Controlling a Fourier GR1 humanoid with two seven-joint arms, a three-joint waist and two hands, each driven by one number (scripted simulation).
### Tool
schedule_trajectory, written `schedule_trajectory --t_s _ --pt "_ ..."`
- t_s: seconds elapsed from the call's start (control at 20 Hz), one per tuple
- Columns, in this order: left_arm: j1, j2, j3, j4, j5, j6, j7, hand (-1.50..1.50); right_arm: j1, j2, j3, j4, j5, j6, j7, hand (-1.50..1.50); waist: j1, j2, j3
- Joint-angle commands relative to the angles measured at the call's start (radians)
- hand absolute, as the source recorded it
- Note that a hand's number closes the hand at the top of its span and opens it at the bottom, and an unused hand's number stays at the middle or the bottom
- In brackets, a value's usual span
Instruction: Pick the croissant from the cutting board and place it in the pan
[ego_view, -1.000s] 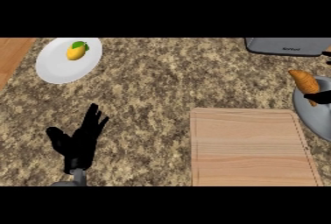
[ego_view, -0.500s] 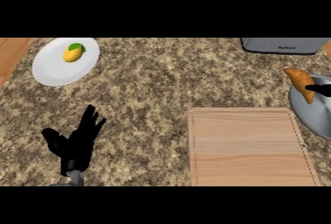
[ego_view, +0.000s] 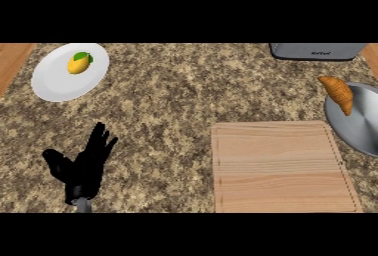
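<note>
The golden-brown croissant (ego_view: 338, 93) lies on the left rim of the grey pan (ego_view: 360, 122) at the right edge of the head view, with no hand touching it. The wooden cutting board (ego_view: 279, 167) sits bare at the lower right. My left hand (ego_view: 83, 167) rests open at the lower left, fingers straight and pointing up, far from the board and the pan. My right hand does not show.
A white plate (ego_view: 65, 76) holding a yellow fruit (ego_view: 79, 63) with a green leaf stands at the upper left. A grey toaster (ego_view: 317, 51) sits at the upper right behind the pan. A wooden strip (ego_view: 10, 57) borders the counter's left edge.
The black right hand that showed beside the croissant at the right edge has gone out of view. The croissant stays on the pan's rim. The whole scene has shifted leftward in the picture.
</note>
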Motion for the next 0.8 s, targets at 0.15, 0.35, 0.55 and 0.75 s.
schedule_trajectory --t_s 0.15,0.35,0.55,0.75 --pt "-0.001 -0.009 0.007 0.033 -0.009 0.019 -0.003 0.0 0.084 -0.101 -0.002 -0.006 -0.038 0.317 -0.096 -1.5 -0.021 -0.005 -0.003" --pt "0.047 -0.006 -0.009 -0.009 -0.019 0.019 0.008 0.0 0.157 -0.046 0.021 -0.039 -0.041 0.267 -0.136 -1.5 -0.015 -0.009 -0.003" --pt "-0.011 -0.021 0.012 0.059 -0.019 0.036 -0.007 0.0 0.202 -0.081 0.016 -0.051 -0.071 0.291 -0.134 -1.5 -0.027 -0.008 -0.004" --pt "-0.009 0.015 0.02 0.004 -0.001 0.01 0.042 0.0 0.23 -0.085 0.012 -0.062 -0.101 0.285 -0.128 -1.5 -0.025 -0.011 -0.004"
